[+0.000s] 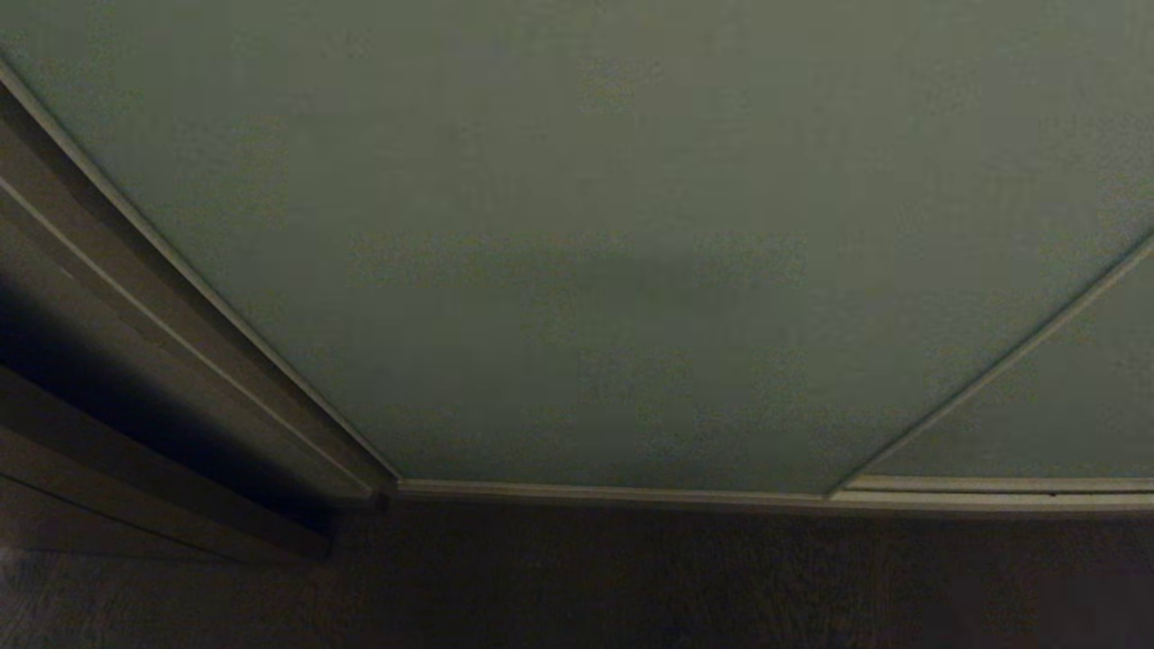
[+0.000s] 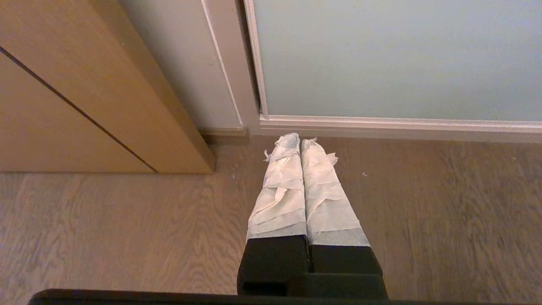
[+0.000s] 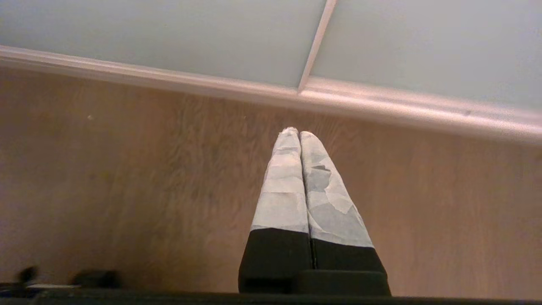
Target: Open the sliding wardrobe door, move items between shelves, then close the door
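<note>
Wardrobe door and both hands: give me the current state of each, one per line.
Sliding wardrobe door: shut, its panel covering the whole opening; no shelves or items visible.
Neighbouring door panel: shut, meeting the first at a slim frame.
Left hand: shut, empty, hanging over the wooden floor.
Right hand: shut, empty, above the floor near the bottom rail.

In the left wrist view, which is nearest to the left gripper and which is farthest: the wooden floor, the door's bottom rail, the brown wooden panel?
From the left gripper, shut:
1. Wooden floor, directly beneath the tips.
2. Bottom rail of the sliding wardrobe door, just ahead.
3. Brown wooden panel, off to one side.
</note>
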Robot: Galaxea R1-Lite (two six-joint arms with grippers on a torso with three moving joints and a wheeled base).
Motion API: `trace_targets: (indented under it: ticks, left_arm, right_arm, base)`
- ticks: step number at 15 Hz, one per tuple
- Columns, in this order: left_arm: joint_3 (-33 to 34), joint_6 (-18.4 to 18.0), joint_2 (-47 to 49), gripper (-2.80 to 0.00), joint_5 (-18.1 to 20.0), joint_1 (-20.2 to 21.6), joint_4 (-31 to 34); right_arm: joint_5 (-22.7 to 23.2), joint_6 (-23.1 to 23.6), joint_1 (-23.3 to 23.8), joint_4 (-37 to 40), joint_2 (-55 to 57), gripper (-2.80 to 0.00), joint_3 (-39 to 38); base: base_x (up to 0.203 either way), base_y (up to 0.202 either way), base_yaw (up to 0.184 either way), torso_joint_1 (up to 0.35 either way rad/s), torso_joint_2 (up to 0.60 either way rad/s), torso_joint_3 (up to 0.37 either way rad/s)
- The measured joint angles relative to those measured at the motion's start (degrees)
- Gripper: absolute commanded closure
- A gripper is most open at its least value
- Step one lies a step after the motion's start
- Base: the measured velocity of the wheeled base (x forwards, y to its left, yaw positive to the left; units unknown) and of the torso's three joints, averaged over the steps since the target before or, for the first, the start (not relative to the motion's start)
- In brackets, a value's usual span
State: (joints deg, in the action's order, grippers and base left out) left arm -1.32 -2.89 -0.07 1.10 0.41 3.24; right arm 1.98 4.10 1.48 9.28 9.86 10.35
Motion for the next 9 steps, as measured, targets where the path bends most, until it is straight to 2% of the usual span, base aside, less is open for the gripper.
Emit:
trace_targets:
  ticks: [2,4,9]
  left_arm:
    - [0.0,0.0,0.0,0.00,0.0,0.0,0.0]
    - [0.0,0.0,0.0,0.00,0.0,0.0,0.0]
    - [0.0,0.0,0.0,0.00,0.0,0.0,0.0]
  right_arm:
    - [-0.7,1.1,-1.0,-2.4,-5.5,0.00,-5.3]
    - [-0.9,-0.1,-1.4,-9.4,-8.1,0.00,-8.9]
    - [-0.9,-1.3,-1.5,-9.4,-9.9,0.00,-10.3]
  base:
    - [0.000,0.000,0.000,0.000,0.00,0.000]
    - [0.000,0.000,0.000,0.000,0.00,0.000]
    - [0.000,0.000,0.000,0.000,0.00,0.000]
